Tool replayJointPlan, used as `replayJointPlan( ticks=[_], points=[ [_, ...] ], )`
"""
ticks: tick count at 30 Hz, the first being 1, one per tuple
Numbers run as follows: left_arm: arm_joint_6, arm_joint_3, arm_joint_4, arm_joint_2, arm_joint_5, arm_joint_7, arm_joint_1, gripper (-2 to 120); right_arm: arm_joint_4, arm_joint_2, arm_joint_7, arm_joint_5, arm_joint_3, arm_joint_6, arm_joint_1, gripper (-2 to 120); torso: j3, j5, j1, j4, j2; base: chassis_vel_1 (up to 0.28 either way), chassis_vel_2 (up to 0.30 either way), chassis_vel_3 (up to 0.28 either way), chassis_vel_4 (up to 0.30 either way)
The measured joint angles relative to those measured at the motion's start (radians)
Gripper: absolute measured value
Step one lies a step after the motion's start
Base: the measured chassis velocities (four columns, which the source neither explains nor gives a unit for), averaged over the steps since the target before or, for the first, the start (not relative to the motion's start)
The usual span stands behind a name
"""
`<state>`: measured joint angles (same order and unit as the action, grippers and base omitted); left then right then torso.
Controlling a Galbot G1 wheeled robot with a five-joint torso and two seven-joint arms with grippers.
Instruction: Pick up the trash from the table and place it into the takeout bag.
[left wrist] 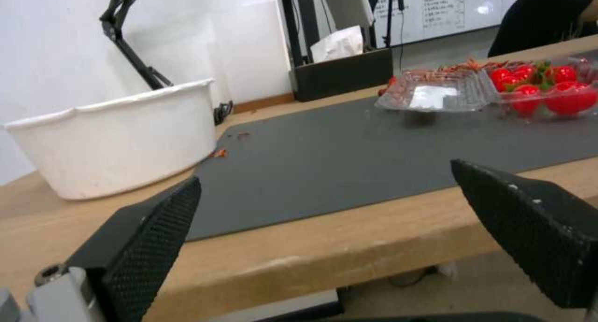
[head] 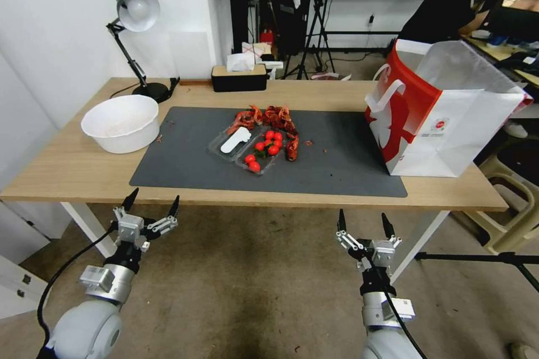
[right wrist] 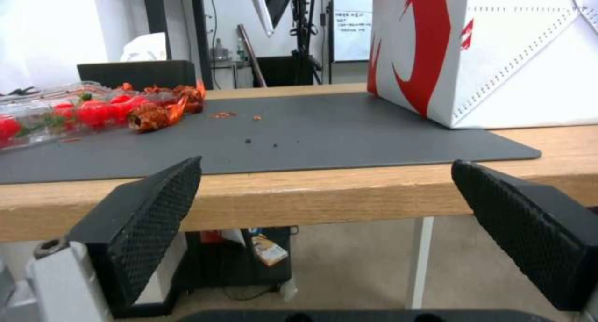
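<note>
Clear plastic clamshell tray (head: pixel 242 148) of red tomatoes, with crayfish shells beside it, sits mid-mat on the light-wood table (head: pixel 67 168); likely light, flimsy, best pinched at a rim. Red-and-white paper takeout bag (head: pixel 443 118) stands right. Left gripper (head: pixel 152 206) and right gripper (head: pixel 362 224) hover in front of the table edge, fingers apart.

Grey arms, black textured jaws

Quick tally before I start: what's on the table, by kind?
White bowl: 1
Clear plastic tray holding tomatoes: 1
Crayfish shell pile: 1
Takeout bag: 1
Tissue box: 1
Desk lamp: 1
Total: 6
</note>
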<state>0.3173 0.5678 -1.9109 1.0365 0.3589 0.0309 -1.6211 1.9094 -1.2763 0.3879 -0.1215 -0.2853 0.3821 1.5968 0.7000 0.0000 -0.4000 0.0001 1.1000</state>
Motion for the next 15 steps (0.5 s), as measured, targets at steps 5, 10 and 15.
replayJointPlan(
  ticks=[5,10,15],
  points=[
    [0.006,0.0,0.001,0.006,-0.002,0.0,-0.01,100,0.003,0.0,0.001,0.0,0.0,0.0,-0.001,100,0.0,0.0001,0.0,-0.0001,0.0,0.0,0.0,0.0,0.0],
    [0.021,-0.001,0.011,0.017,-0.011,-0.002,-0.024,100,0.007,0.001,0.003,-0.001,0.001,-0.001,0.002,100,0.0,0.0001,0.0,0.0,0.0,0.0,0.0,0.0,0.0],
    [0.024,-0.002,0.012,0.021,-0.013,-0.002,-0.027,100,0.007,0.002,0.003,-0.001,0.001,-0.001,0.002,100,0.0,0.0001,0.0,-0.0001,0.0,0.0,0.0,0.0,0.0]
  ],
)
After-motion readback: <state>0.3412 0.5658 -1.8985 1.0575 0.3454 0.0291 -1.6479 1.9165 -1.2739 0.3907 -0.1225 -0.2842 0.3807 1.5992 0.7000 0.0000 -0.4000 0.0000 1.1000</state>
